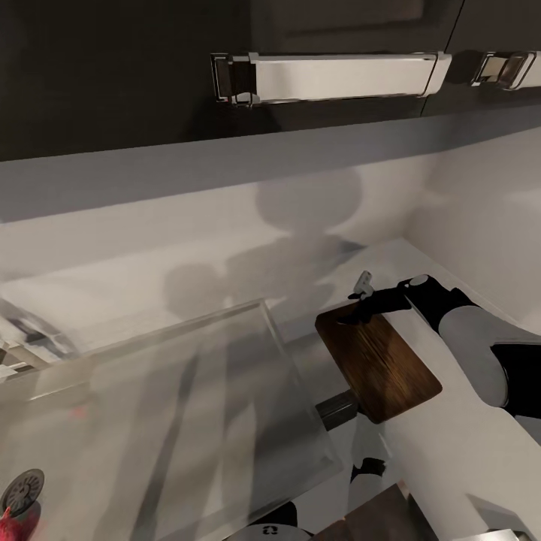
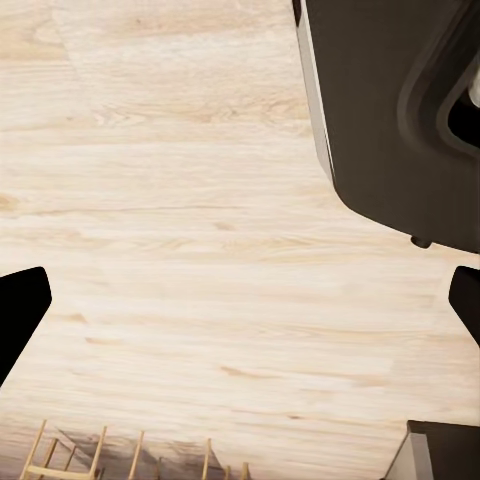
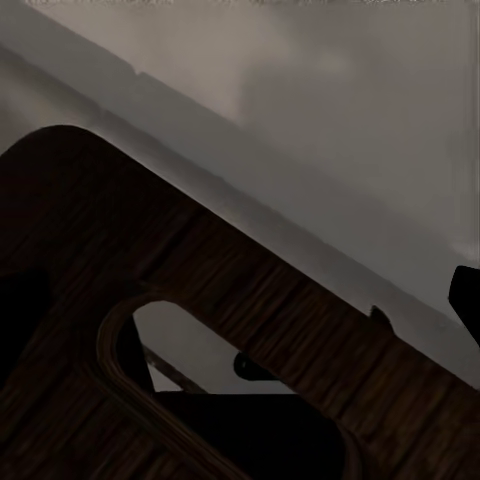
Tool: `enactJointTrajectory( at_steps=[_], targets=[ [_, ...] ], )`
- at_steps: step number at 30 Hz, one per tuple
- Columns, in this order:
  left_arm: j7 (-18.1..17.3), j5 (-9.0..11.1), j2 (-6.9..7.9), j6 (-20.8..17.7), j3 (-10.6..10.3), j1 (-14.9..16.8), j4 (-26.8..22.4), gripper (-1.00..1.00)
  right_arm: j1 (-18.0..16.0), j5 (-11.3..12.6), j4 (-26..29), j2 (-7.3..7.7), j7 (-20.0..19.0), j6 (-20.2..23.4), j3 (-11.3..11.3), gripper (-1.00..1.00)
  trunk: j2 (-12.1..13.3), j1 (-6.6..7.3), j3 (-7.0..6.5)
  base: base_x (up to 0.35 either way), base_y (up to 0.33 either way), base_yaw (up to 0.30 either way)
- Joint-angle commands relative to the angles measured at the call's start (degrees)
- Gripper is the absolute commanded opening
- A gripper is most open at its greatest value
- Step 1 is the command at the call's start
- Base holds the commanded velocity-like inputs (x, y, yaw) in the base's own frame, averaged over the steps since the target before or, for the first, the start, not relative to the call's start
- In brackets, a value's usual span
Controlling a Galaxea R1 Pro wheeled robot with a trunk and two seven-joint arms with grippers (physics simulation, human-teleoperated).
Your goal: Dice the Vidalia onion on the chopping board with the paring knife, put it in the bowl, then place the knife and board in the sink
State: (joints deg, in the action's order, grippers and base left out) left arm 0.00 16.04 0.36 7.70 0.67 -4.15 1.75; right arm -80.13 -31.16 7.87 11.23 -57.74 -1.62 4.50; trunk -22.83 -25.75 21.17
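The dark brown chopping board [image 1: 379, 368] lies on the grey countertop [image 1: 225, 270], just right of the sink [image 1: 150, 421]. My right gripper [image 1: 359, 306] hovers over the board's far end, open, with nothing between its fingers. The thin dark sliver over the board is the gripper's own finger; no knife shows on the board. In the right wrist view the board's handle cut-out [image 3: 200, 350] sits close below the open right gripper [image 3: 240, 310]. A pinkish-red shape by the drain [image 1: 22, 488], apparently the Vidalia onion [image 1: 7, 520], is cut off by the frame. My left gripper [image 2: 240, 300] is open above the floor. The bowl is out of view.
Glossy black upper cabinets with chrome handles [image 1: 330, 75] hang over the counter. A pale wall corner [image 1: 421, 218] closes the countertop at the back right. The left wrist view shows pale wood floor [image 2: 180, 200], the robot's dark base [image 2: 400, 110] and a wooden chair frame [image 2: 120, 455].
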Motion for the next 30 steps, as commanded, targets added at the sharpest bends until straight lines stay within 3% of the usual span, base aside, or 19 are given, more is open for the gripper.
enactJointTrajectory(
  at_steps=[1, 30],
  targets=[
    [0.0, 0.1, 0.00, 0.3, 0.0, 0.0, 0.1, 1.00, 0.0, 0.1, 0.1, 0.01, -0.1, -0.1, 0.4, 1.00, -0.1, -0.03, 0.08, 0.000, 0.000, 0.000],
    [0.0, 0.1, 0.00, 0.3, 0.0, 0.0, 0.1, 1.00, 0.0, -0.1, 0.1, 0.02, 0.0, -0.1, 0.6, 1.00, -0.1, -0.03, 0.08, -0.016, 0.000, 0.000]
  ],
)
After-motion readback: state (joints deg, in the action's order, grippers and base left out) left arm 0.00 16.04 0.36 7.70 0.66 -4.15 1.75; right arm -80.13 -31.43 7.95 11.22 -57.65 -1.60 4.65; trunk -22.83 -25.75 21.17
